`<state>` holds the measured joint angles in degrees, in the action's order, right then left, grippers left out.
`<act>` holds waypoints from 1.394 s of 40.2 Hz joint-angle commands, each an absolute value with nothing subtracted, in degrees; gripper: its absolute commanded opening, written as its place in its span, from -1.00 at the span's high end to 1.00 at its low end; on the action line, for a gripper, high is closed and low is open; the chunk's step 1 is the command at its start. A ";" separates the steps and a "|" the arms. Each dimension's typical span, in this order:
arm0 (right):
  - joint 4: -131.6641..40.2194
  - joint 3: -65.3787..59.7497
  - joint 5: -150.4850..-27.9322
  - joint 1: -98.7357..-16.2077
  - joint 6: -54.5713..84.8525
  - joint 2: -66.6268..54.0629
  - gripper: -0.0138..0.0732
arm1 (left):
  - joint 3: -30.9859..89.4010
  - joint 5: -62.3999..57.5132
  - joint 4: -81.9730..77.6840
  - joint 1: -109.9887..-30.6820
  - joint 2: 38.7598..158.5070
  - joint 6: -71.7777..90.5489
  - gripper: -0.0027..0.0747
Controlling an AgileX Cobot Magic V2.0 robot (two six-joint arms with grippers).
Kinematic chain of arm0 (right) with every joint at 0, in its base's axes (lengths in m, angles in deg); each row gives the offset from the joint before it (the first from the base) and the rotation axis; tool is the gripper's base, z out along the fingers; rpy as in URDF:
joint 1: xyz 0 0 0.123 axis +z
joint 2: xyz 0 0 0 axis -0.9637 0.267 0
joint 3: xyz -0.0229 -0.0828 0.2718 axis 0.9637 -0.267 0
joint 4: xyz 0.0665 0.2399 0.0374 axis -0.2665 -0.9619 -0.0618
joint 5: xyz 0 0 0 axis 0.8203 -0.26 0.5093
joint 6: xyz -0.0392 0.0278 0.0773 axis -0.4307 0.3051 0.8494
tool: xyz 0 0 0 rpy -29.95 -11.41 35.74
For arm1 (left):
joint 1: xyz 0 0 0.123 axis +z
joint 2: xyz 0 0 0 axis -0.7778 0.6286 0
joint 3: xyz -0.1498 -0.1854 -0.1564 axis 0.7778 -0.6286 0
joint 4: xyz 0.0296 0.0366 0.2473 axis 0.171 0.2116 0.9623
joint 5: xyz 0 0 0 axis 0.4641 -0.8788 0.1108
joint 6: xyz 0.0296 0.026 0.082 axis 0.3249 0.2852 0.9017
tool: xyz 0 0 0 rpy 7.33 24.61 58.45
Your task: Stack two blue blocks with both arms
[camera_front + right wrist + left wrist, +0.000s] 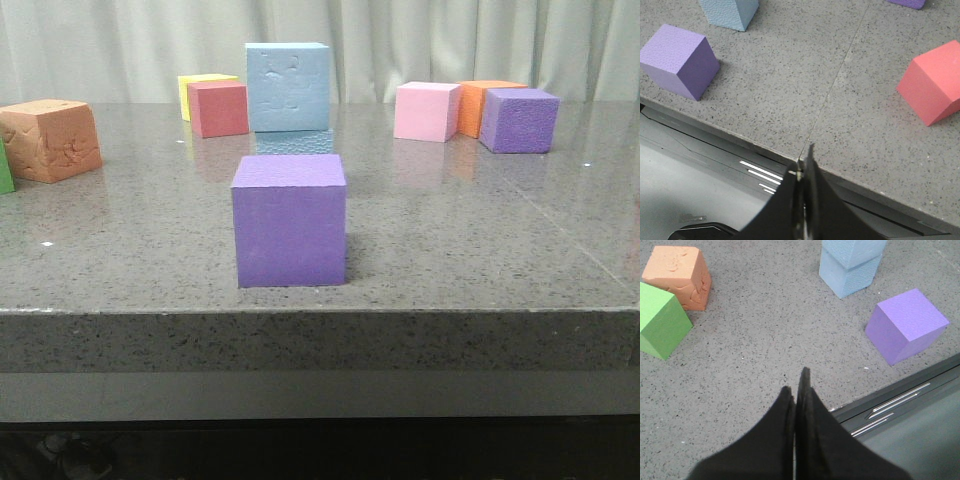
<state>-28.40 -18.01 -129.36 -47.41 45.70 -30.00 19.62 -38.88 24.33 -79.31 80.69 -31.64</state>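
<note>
Blue blocks [852, 265] already stacked on tabletop [765, 340], well ahead of left fingers [796, 390] and right fingers [802, 170]; both pairs pressed together, empty, left nearer.

Front camera: set low, near the level of the counter [480, 250], close to its near edge, facing forward toward the curtain [420, 40]; the near purple cube [289, 220] fills the middle foreground.

Left wrist camera: above the near edge, looking steeply down past the left end effector [796, 390], moderately close.

Right wrist camera: likewise above the near edge, looking down past the right end effector [802, 167].

Shared by all three: the near purple cube [906, 325] [680, 60] and the blue stack [289, 95] [851, 265] [730, 11].
</note>
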 commanded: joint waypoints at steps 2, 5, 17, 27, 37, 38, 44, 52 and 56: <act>-27.40 -16.57 -126.25 -47.70 45.60 -29.99 0.84 | 20.77 -34.19 24.46 -79.55 80.54 -32.30 0.98; -27.40 -16.57 -126.25 -47.70 45.60 -29.99 0.84 | 19.22 -33.28 24.50 -78.70 79.22 -32.30 0.98; -27.40 -16.57 -126.25 -47.70 45.60 -29.99 0.84 | -2.09 -11.80 25.95 -63.54 60.77 -31.92 0.98; -27.40 -16.57 -126.25 -47.70 45.60 -29.99 0.84 | -23.00 5.22 22.52 -56.89 46.66 -31.92 0.98; -27.40 -16.57 -126.25 -47.70 45.60 -29.99 0.84 | -28.97 8.17 21.75 -56.19 40.76 -31.92 0.98; -27.40 -16.57 -126.25 -47.70 45.60 -29.99 0.84 | -29.25 8.17 21.75 -56.19 40.38 -31.92 0.98; -27.40 -16.57 -126.34 -47.70 45.60 -29.99 0.84 | -30.58 10.06 21.75 -55.59 39.37 -31.92 0.98; -27.40 -16.57 -126.39 -47.70 45.60 -29.99 0.84 | -30.58 10.39 21.75 -55.23 39.37 -31.92 0.98; -27.40 -16.57 -126.39 -47.70 45.60 -29.99 0.84 | -30.58 10.39 21.75 -55.23 39.37 -31.92 0.98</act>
